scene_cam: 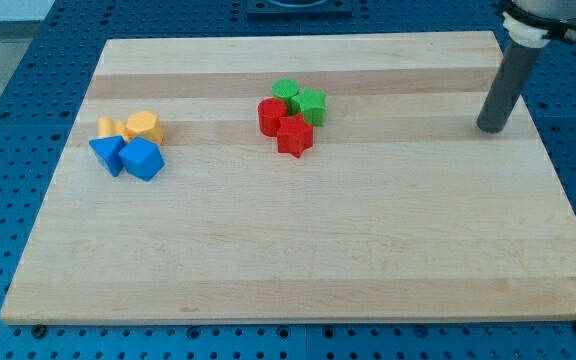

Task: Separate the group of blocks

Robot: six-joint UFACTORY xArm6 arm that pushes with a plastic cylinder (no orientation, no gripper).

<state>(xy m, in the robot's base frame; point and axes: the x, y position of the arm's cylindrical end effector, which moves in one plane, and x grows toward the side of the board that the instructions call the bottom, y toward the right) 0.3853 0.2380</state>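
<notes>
Near the wooden worktop [298, 250]'s right edge, my tip [490, 128] rests apart from all blocks, holding nothing. Toward the top edge cluster a green cylinder [286, 91], green star [311, 104], red cylinder [271, 116] and red star [294, 136]. By the left edge huddle two orange blocks [133, 128] and two blue blocks [128, 157].

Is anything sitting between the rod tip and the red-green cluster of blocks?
Nothing visible. My tip stands toward the view's right, with bare board between it and the green star and red star facing it.

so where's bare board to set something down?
Free: the whole bottom half, and the strip between the red/green cluster and my tip. Crowded: that cluster at top centre, and the yellow/blue cluster at left.
</notes>
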